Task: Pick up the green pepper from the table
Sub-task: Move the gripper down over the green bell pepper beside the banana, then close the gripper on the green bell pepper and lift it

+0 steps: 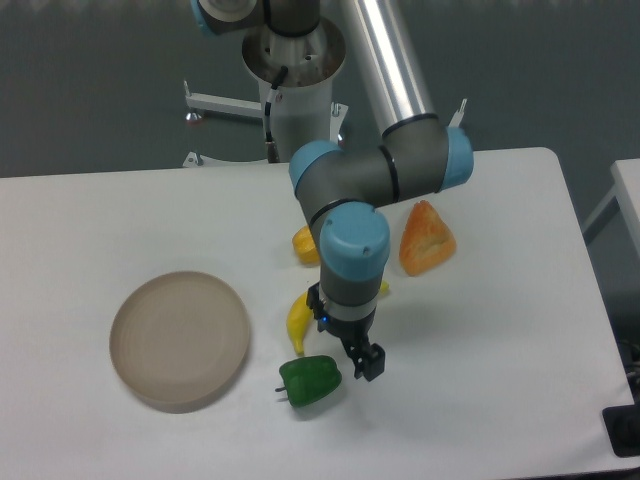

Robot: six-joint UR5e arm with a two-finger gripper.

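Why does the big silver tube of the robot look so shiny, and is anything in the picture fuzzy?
In the camera view, the silver tube catches the room light, giving a bright white streak of glare. The green pepper has small highlights and a soft shadow on the table. The whole picture is a bit soft; the gripper looks slightly smeared, so its fingers are hard to make out.
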